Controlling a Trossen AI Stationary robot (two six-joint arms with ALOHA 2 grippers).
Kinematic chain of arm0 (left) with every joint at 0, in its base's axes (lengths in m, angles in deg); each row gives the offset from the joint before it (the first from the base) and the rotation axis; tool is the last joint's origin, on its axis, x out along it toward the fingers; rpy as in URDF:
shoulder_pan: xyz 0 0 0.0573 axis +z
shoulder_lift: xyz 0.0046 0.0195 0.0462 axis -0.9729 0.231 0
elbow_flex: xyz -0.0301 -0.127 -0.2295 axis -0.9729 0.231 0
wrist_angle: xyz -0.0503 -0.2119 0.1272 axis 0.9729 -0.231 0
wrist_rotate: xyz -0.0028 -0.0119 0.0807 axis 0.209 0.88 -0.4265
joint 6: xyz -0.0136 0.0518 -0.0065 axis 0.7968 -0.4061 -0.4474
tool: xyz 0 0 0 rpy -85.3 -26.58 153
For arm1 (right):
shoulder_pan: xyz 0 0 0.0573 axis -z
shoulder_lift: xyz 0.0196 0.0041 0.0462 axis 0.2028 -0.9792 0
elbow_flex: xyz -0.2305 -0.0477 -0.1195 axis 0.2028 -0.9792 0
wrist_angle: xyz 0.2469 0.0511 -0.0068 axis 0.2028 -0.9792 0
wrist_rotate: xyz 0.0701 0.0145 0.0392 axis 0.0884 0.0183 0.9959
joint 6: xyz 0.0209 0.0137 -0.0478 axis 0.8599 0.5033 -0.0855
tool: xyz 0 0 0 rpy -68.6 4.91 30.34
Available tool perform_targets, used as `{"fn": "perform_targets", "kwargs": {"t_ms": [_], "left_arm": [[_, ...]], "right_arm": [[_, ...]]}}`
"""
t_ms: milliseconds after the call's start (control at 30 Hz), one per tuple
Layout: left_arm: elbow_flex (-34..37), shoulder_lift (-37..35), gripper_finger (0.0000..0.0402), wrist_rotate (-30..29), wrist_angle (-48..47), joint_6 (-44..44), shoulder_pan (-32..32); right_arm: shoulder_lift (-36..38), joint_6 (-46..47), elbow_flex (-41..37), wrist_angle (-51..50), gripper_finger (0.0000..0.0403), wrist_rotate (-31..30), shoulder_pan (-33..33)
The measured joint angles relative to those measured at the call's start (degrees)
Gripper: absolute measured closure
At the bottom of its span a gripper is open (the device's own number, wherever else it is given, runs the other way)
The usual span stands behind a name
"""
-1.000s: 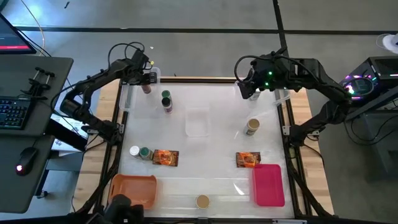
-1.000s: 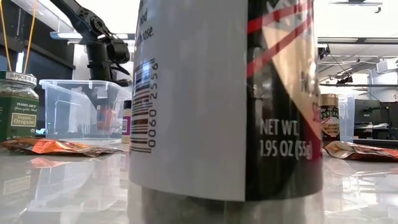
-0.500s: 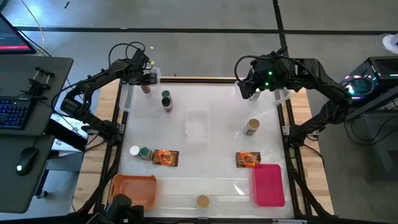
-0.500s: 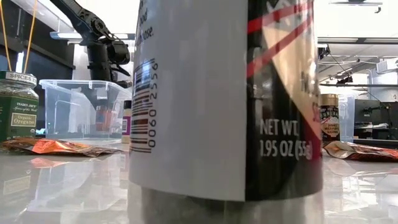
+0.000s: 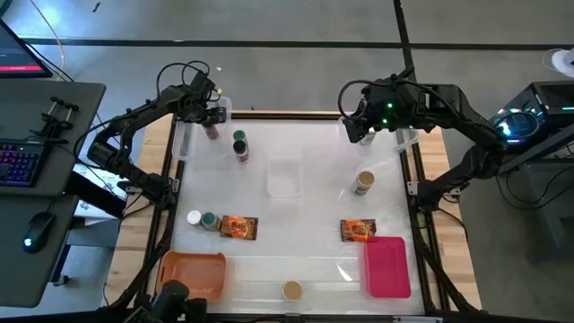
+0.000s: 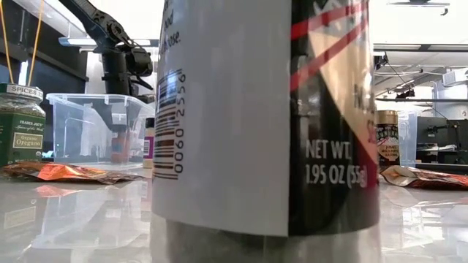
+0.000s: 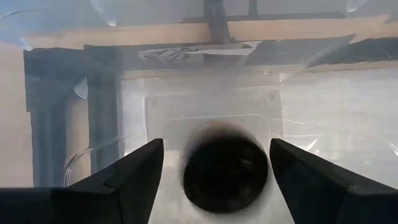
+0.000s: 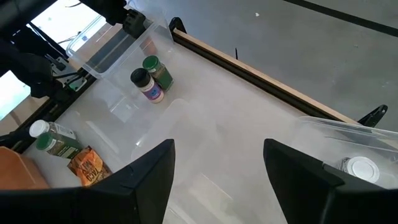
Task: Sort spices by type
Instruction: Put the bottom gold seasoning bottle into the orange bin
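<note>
Left wrist view: dark-lidded jar [image 7: 225, 171] between open left gripper [image 7: 217, 180] fingers

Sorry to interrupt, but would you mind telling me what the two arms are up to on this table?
They are sorting spices. The left gripper is at the table's far left corner, its fingers open on either side of a dark-lidded jar over a clear tub. The right gripper waits, open, at the far right corner. More jars and two foil packets lie unsorted on the table.

Left gripper [image 5: 213, 115] sits over a dark-lidded jar [image 5: 211, 130] in the far-left corner, right gripper [image 5: 354, 128] parked far right, jars and foil packets [image 5: 239, 228] scattered.
</note>
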Motion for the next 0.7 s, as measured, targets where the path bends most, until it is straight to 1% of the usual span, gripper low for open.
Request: {"fn": "perform_targets", "kwargs": {"t_ms": [133, 300, 467, 567, 700], "left_arm": [[-2.26, -1.04, 0.0121, 0.4, -0.3, -1.25, -0.04], [-8.33, -4.24, 0.0121, 0.89, -0.12, -3.21, -0.04], [-13.0, -7.76, 0.0121, 1.1, -0.39, -2.54, -1.68], [-13.6, -10.27, 0.0121, 2.21, 0.59, -1.19, -5.05], [-13.6, -12.79, 0.0121, 2.92, 4.15, 1.49, -13.53]], "right_arm": [[0.0, 0.0, 0.0, 0.0, 0.0163, 0.75, 0.02], [0.0, 0.0, 0.0, 0.0, 0.0163, 1.01, 0.02], [0.0, 0.0, 0.0, 0.0, 0.0163, 1.05, 0.02], [0.0, -0.02, 0.0, 0.03, 0.0163, 1.05, 0.02], [0.0, -0.38, 0.0, 0.51, 0.0163, 1.05, 0.02]]}}
